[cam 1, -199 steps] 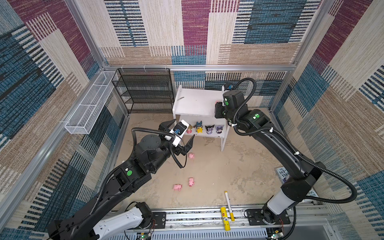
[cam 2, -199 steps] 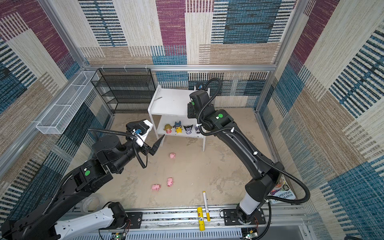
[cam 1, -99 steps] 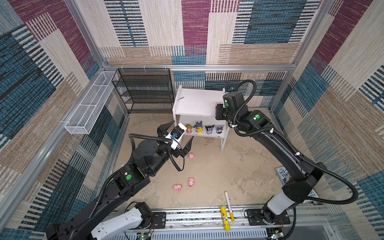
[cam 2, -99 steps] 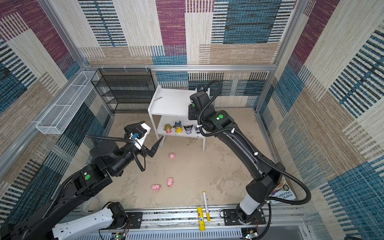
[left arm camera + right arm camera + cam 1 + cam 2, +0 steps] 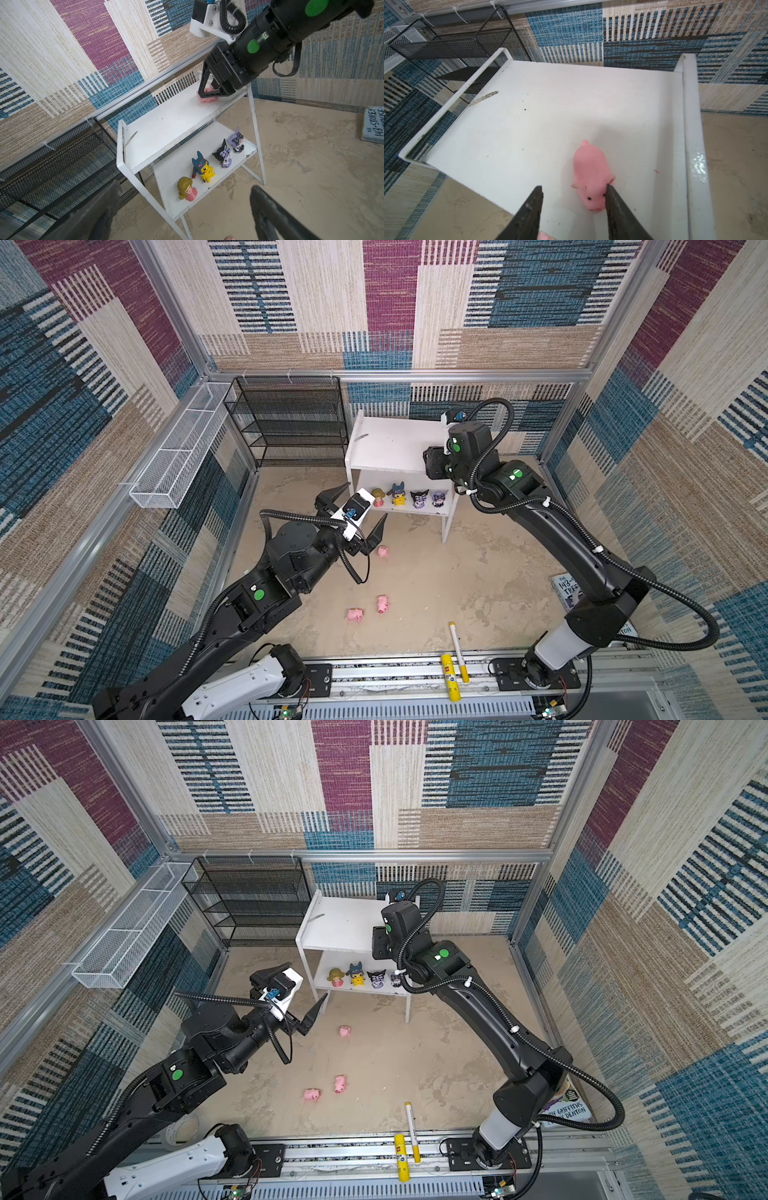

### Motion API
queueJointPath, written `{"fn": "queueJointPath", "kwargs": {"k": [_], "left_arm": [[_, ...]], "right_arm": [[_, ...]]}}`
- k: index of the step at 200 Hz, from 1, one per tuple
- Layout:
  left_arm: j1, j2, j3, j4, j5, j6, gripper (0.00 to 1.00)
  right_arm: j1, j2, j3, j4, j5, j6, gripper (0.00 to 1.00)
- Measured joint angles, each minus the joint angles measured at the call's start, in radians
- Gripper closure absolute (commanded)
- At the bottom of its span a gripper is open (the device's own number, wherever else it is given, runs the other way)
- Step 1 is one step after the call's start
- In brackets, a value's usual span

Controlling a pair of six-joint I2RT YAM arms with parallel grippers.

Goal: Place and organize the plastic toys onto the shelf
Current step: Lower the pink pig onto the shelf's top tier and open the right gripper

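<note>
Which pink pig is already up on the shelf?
The pig on the shelf's upper board, at the right pincer; the other three pigs lie on the floor.

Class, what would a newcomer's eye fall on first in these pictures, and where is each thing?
A pink pig lies on the white shelf's top board between the right arm's open jaws. Four colourful figurines stand in a row on the lower board. Three more pink pigs lie on the floor in front.
</note>
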Motion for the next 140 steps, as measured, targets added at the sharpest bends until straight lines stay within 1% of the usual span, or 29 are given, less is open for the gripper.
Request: {"fn": "queueJointPath", "kwargs": {"k": [61, 74, 96, 109, 125, 140], "left_arm": [[0.000, 0.006, -0.003, 0.008, 0.000, 0.000, 0.01], [0.000, 0.008, -0.003, 0.008, 0.000, 0.000, 0.01], [0.000, 0.008, -0.003, 0.008, 0.000, 0.000, 0.01], [0.000, 0.008, -0.003, 0.008, 0.000, 0.000, 0.01], [0.000, 0.008, -0.003, 0.008, 0.000, 0.000, 0.01], [0.000, 0.006, -0.005, 0.008, 0.000, 0.000, 0.01]], "right_arm": [[0.005, -0.046, -0.034, 0.008, -0.027, 0.011, 0.48], [0.007, -0.053, -0.038, 0.016, -0.033, 0.011, 0.43], [0.010, -0.061, -0.035, 0.023, -0.033, 0.010, 0.27], [0.006, -0.047, 0.004, 0.013, -0.032, 0.010, 0.21], [0.002, 0.008, 0.109, -0.010, -0.024, 0.010, 0.17], [-0.002, 0.085, 0.229, -0.060, -0.016, 0.010, 0.16]]}}
